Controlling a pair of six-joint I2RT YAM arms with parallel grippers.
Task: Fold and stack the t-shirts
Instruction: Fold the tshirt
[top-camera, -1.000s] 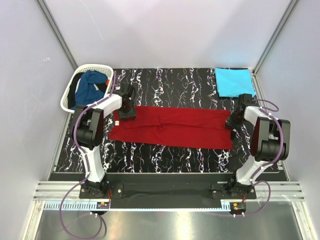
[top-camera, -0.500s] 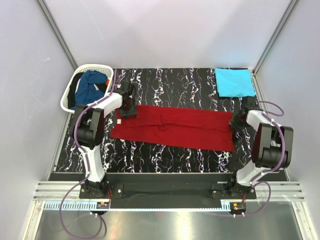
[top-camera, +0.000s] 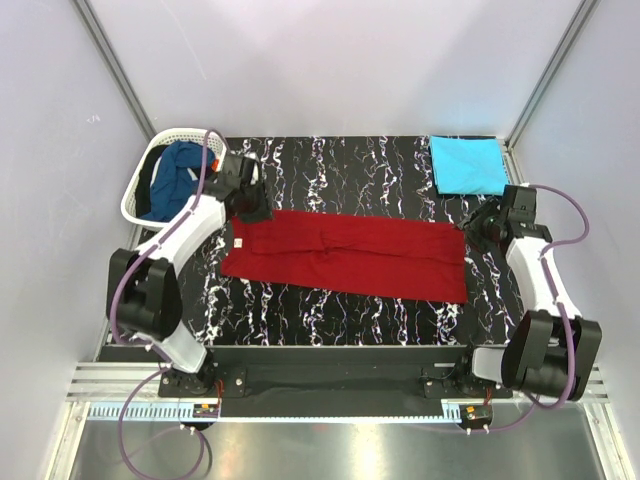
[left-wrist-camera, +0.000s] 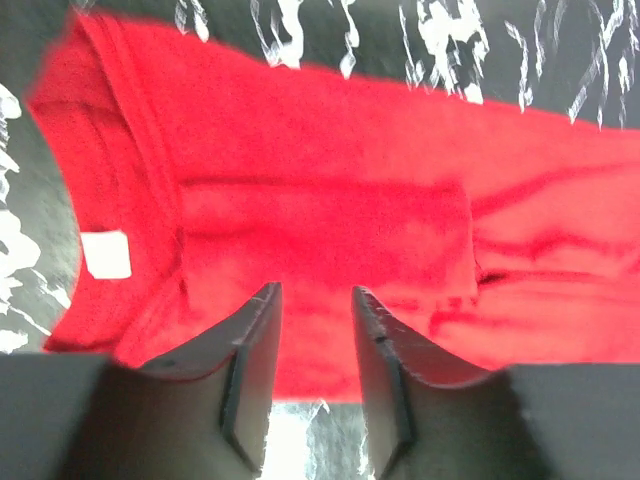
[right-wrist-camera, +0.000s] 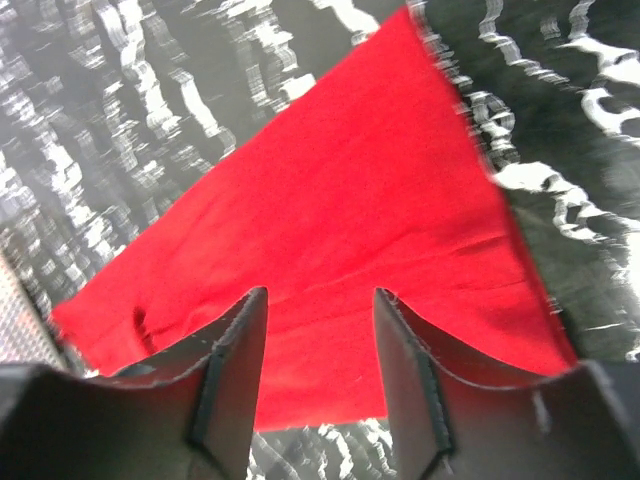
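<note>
Trouble is being risked at the ends of the red shirt (top-camera: 345, 255), lying as a long folded strip across the counter (top-camera: 350, 165): if only the top layer is being pinched, the fold could be pulled apart. Nothing is being gripped: the left pincer (left-wrist-camera: 312, 300) and right pincer (right-wrist-camera: 318, 300) are being held half open above its ends. The dark blue shirt (top-camera: 178, 170) is being kept in the white basket (top-camera: 133, 200); the turquoise shirt (top-camera: 468, 165) is lying folded, well apart.
</note>
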